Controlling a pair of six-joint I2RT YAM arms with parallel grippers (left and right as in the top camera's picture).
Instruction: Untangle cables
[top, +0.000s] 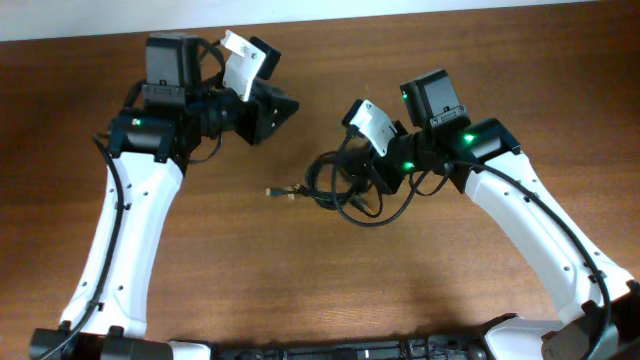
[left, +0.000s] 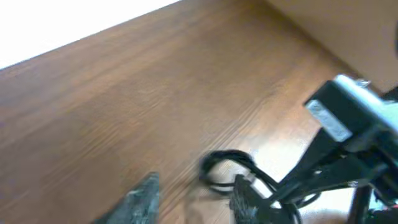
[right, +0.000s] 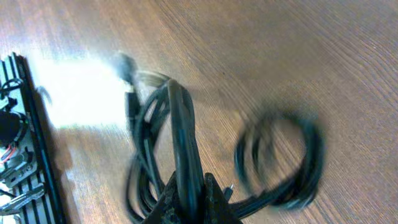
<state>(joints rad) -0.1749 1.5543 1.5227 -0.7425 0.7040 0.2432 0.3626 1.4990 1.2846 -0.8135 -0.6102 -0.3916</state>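
Note:
The cables (top: 345, 188) are thin black cords hanging as one tangled bundle from my right gripper, above the wooden table, with a small plug end (top: 280, 191) sticking out to the left. My right gripper (top: 372, 172) is at the bundle's right side. In the right wrist view it (right: 188, 198) is shut on a thick black strand of the cables (right: 180, 124), with a loose coil (right: 280, 158) to the right and a plug (right: 127, 65) further out. My left gripper (top: 283, 106) is up and to the left of the bundle, well apart from it. In its own view it (left: 193, 199) is open and empty, and the cables (left: 224, 165) show blurred beyond it.
The brown wooden table (top: 300, 280) is beneath everything. Its far edge against a white surface (top: 400, 10) runs along the top. A black slotted rail (right: 25, 143) lies along the near side. The right arm's camera housing (left: 348, 118) shows in the left wrist view.

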